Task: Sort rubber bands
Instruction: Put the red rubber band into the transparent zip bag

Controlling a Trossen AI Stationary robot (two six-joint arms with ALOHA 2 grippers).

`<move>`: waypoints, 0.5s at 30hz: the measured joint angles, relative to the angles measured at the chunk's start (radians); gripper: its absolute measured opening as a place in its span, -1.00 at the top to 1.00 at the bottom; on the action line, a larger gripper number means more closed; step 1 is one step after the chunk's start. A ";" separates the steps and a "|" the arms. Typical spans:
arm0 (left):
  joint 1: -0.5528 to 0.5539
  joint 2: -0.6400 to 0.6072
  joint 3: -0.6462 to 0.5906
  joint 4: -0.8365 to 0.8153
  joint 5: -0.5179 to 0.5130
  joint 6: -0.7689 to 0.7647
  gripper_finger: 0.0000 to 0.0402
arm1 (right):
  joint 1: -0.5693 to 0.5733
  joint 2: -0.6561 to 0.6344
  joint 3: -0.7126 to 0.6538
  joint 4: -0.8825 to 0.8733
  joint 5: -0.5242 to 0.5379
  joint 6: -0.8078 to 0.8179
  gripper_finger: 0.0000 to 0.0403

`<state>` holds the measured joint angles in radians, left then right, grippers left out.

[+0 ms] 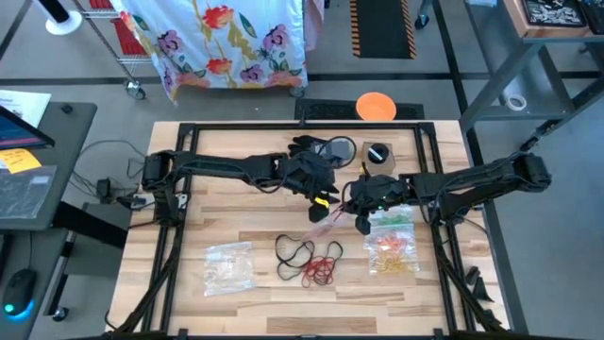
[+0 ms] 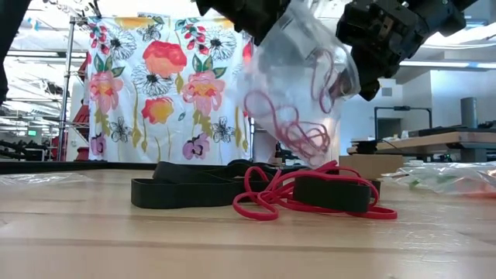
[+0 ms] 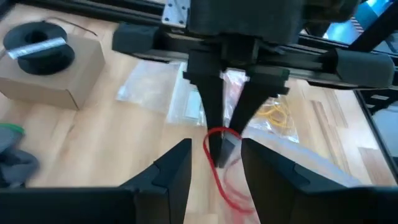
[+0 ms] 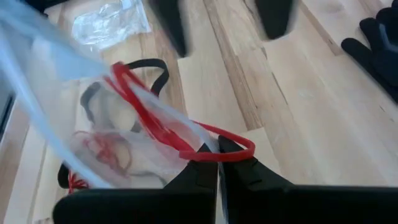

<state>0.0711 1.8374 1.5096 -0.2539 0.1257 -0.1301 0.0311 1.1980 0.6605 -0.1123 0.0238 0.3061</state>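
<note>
A: Nearest us on the pale wooden table [image 1: 255, 231] we see a loose heap of thin red and black rubber bands [image 1: 308, 261], lying flat near the middle of the near edge.

B: We agree. In the low view the same heap shows as wide black loops with red loops tangled over them. To its left lies a flat clear plastic bag of pale bands [image 1: 229, 267], and to its right a second clear bag of orange, yellow and green bands [image 1: 393, 244].

A: Just beyond the heap, above the table, we see a third clear plastic bag holding red bands [image 2: 298, 85], hanging in the air. The right gripper [image 4: 219, 148] has its jaws together, pinched on the bag's edge and on a red band [image 4: 186, 146] at its mouth.

B: And the left gripper [image 3: 214, 163] faces it from the left with its jaws apart; we see a red band between them.

A: Farther off we see a crumpled black glove [image 1: 310, 151], then a small cardboard box with a black spool on top [image 1: 377, 157], both near the far edge.
</note>
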 joint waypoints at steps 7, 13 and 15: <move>-0.004 0.000 0.000 -0.011 -0.014 0.007 0.32 | 0.000 0.000 0.000 0.000 0.000 0.000 0.94; -0.006 -0.005 0.000 -0.068 -0.012 0.061 0.32 | 0.000 0.000 0.000 0.000 0.000 0.000 0.94; -0.006 -0.012 0.000 -0.103 -0.012 0.092 0.32 | 0.000 0.000 0.000 -0.002 0.000 0.000 0.94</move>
<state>0.0647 1.8249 1.5101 -0.3568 0.1142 -0.0382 0.0311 1.1980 0.6605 -0.1143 0.0238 0.3065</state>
